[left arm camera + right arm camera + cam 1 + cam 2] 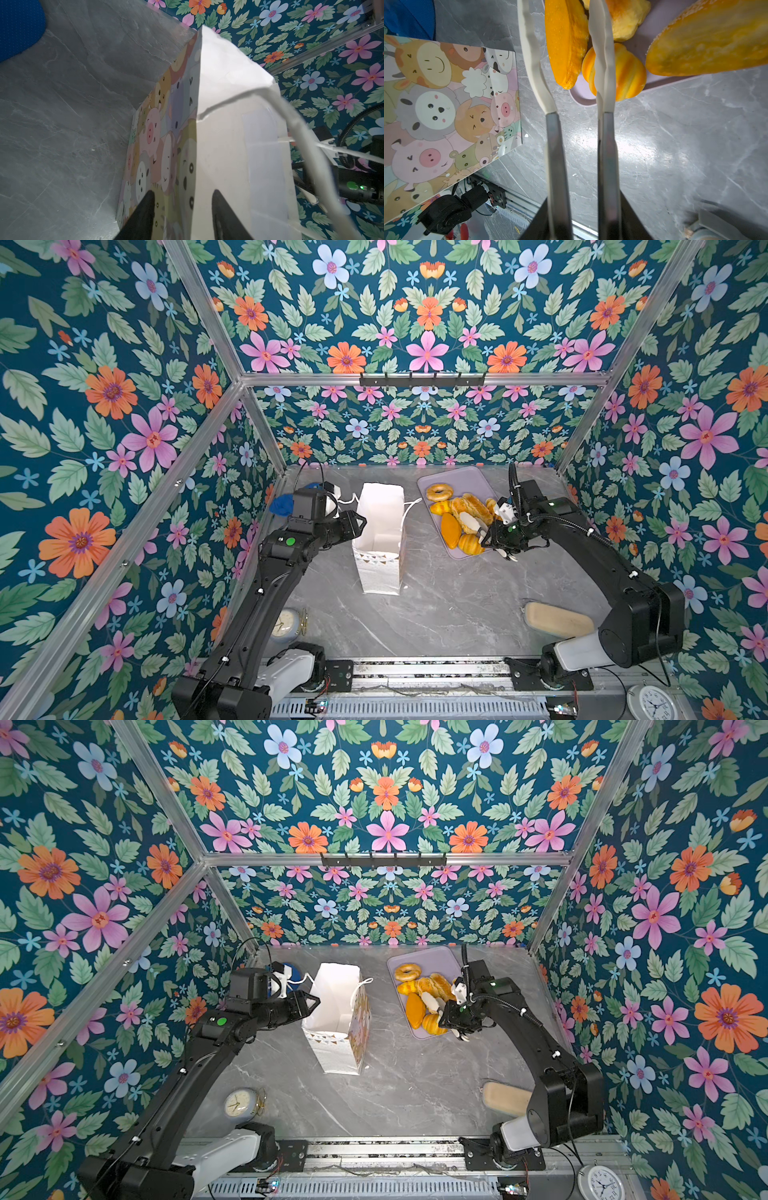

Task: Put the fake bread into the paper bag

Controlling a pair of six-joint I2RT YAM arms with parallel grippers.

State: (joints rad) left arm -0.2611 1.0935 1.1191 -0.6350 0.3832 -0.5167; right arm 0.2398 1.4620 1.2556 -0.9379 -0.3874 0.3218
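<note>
The paper bag (380, 531) (336, 1011) stands upright and open-mouthed at mid-table, white inside with cartoon animals on one face (446, 104). My left gripper (357, 524) (182, 193) is open at the bag's left rim, its black fingers standing either side of the paper wall (224, 124). The fake bread lies on a lilac tray (469, 479): a ring bagel (439, 492), an orange oval bun (451, 529) (566, 41), a croissant (627, 72) and long loaves. My right gripper (505, 537) (583, 218) is shut on a pair of tongs (554, 155). The tongs' white tips straddle the orange bun, with a gap on one side.
A flat pale-beige oblong (557, 620) lies front right, partly under my right arm. A small gold-framed clock (284, 624) stands front left and a white clock (650, 703) sits at the front right corner. A blue object (281, 504) lies behind my left gripper.
</note>
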